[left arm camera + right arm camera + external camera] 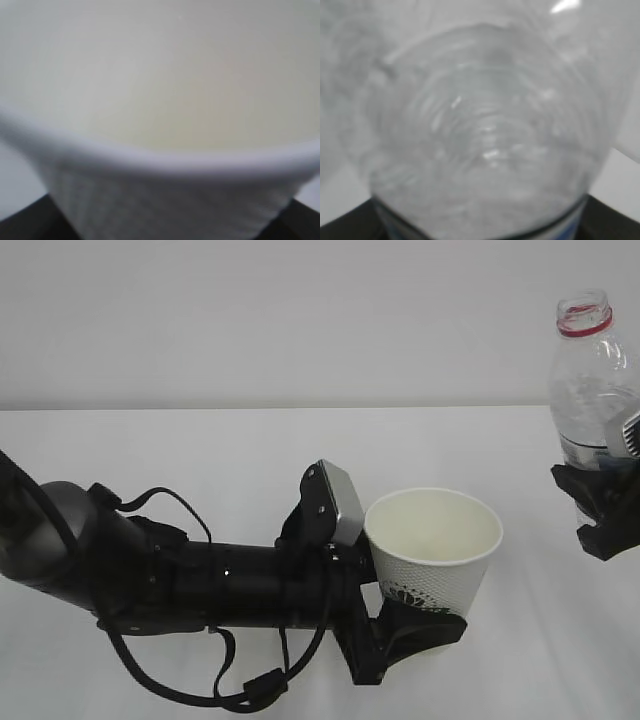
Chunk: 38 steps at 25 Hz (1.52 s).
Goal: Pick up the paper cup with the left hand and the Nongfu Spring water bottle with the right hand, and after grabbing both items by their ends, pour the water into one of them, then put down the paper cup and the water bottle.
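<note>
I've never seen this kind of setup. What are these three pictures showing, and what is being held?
A two-armed robot works at a white table. The exterior view looks on from outside: the left gripper holds a paper cup near its base, and the right gripper, at the frame's edge, holds an uncapped water bottle upright. The other two pictures come from cameras on the wrists, so they show blurred close-ups: the cup from the left wrist, the bottle from the right.

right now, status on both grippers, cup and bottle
Left gripper clamped on paper cup, upright. Right gripper clamped on water bottle, upright, uncapped. Nothing between them.
</note>
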Tool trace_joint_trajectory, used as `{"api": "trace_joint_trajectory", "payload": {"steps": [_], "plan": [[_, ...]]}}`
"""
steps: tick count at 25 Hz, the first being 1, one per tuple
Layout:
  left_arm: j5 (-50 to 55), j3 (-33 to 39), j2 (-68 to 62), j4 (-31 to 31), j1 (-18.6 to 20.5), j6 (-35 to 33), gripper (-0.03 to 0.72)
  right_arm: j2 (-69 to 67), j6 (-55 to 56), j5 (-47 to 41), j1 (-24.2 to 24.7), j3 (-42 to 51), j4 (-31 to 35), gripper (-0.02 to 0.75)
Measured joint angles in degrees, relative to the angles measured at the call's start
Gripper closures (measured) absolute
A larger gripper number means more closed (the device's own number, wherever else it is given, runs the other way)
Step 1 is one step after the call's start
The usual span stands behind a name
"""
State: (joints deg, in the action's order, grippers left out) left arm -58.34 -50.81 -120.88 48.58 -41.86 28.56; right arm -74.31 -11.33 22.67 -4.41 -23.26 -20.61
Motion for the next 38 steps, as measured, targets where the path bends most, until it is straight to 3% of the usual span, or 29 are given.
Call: {"api": "trace_joint_trajectory", "payload": {"steps": [20, 38], "plan": [[5.3, -2.2, 0.0, 1.0, 0.0, 0.0, 0.145, 0.0, -18.7, 1.6, 0.0, 0.0, 0.0, 0.297], [3.9, -2.2, 0.0, 1.0, 0.0, 0.0, 0.145, 0.0, -36.7, 5.3, 0.0, 0.0, 1.8, 0.297]]}}
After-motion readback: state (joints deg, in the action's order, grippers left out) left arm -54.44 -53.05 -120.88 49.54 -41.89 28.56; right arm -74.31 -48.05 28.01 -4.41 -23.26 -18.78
